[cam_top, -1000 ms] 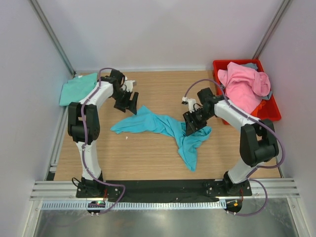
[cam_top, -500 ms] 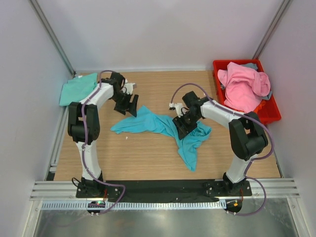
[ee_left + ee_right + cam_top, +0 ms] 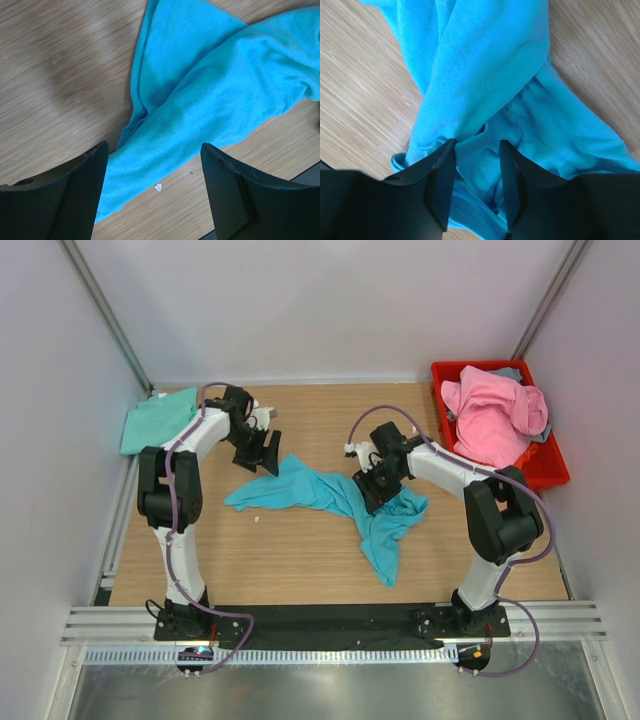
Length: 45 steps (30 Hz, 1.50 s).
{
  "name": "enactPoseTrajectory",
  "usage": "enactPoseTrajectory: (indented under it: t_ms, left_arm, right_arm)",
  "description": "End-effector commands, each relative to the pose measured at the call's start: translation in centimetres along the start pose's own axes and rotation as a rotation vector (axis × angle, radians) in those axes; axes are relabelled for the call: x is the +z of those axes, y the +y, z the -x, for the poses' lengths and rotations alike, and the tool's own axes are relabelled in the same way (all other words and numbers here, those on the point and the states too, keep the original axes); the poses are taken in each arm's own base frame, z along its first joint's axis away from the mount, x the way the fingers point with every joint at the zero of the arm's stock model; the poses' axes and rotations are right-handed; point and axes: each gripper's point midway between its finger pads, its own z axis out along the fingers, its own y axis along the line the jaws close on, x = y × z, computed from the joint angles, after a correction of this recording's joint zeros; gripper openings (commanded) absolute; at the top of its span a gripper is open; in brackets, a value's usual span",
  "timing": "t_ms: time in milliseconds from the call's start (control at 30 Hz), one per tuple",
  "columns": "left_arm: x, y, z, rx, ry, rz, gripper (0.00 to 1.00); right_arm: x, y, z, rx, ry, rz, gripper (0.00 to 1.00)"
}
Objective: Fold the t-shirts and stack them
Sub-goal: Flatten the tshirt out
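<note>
**Turquoise-blue t-shirt** (image 3: 330,495): lies crumpled and unfolded on the wooden table (image 3: 300,560), about its centre. It is strung out from 9 o'clock towards 5 o'clock.

**Left gripper** (image 3: 262,452): stands at the shirt's 11 o'clock tip. Its fingers (image 3: 75,195) are spread wide and hold nothing, with the cloth edge and bare wood showing in the gap.

**Right gripper** (image 3: 372,490): sits low over the bunched middle of the same shirt. Its fingers (image 3: 440,185) are narrowly apart, astride a raised fold. Whether they pinch that fold cannot be told.

**Mint-green t-shirt** (image 3: 155,420): lies at the table's 10 o'clock corner, well apart from the turquoise one.

**Pink t-shirt** (image 3: 495,415): heaped in the red bin (image 3: 548,474) at 2 o'clock.

**Grey-blue t-shirt** (image 3: 512,371): shows only as a strip at the pink heap's 12 o'clock edge.
</note>
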Motion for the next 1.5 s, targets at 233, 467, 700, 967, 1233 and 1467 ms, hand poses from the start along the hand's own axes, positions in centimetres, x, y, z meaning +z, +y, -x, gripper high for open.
enactPoseTrajectory:
  t_ms: [233,467,700,967,1233,1467]
  left_arm:
    - [-1.0,-0.6,0.6,0.019,-0.045,-0.007,0.75]
    - [-4.6,1.1,2.8,0.102,-0.181,0.170,0.76]
    - [-3.9,0.7,2.4,0.071,-0.181,0.136,0.76]
    - [-2.6,-1.1,2.6,0.069,-0.177,0.035,0.75]
    - [-1.1,-8.9,6.8,0.141,-0.126,-0.273,0.77]
    - [5.8,-12.0,6.9,0.096,0.046,-0.437,0.75]
  right_arm:
    - [-1.4,-1.1,2.6,-0.021,-0.093,-0.079,0.03]
    - [-17.0,-3.7,8.5,-0.175,-0.464,-0.498,0.02]
    - [-28.4,-0.9,11.3,-0.243,-0.710,-0.576,0.01]
    - [-29.3,0.5,10.2,-0.263,-0.731,-0.544,0.02]
    - [-25.1,2.6,6.3,-0.339,-0.640,-0.356,0.02]
    - [-24.2,1.4,3.8,-0.283,-0.611,-0.361,0.01]
